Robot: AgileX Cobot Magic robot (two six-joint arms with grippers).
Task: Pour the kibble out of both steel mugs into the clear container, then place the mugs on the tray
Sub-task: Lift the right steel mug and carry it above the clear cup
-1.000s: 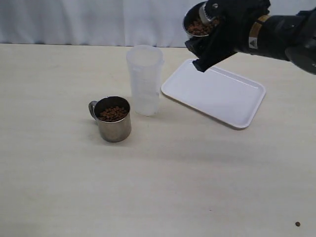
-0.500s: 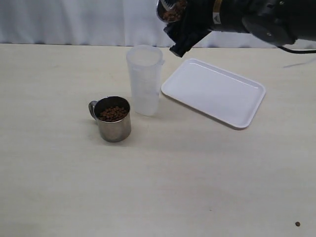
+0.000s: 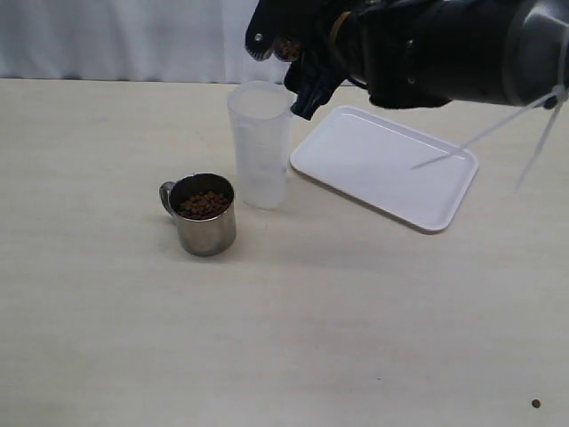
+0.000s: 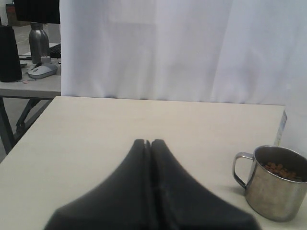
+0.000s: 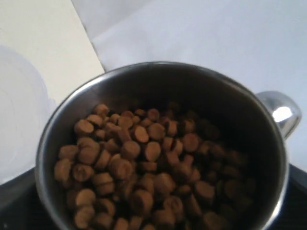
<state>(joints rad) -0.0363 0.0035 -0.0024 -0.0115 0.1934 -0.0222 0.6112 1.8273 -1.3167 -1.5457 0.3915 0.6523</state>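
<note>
High at the back, my right gripper (image 3: 295,64) is shut on one steel mug (image 3: 284,46), holding it just above and behind the rim of the clear container (image 3: 260,142). In the right wrist view this mug (image 5: 163,67) is full of brown kibble (image 5: 139,163), and the container (image 5: 19,120) lies beside it. The second steel mug (image 3: 204,215), also holding kibble (image 3: 204,205), stands on the table left of the container. My left gripper (image 4: 147,142) is shut on nothing, high over the table, with that mug (image 4: 278,184) off to one side. The white tray (image 3: 387,165) lies right of the container.
One stray kibble pellet (image 3: 536,404) lies near the front right corner of the table. A white curtain (image 3: 133,36) hangs behind the table's far edge. A side desk with a bottle and a mouse (image 4: 41,71) stands beyond the table.
My right arm has carried its mug leftward from above the tray's far corner to over the clear container. The mug on the table and the container have not moved.
</note>
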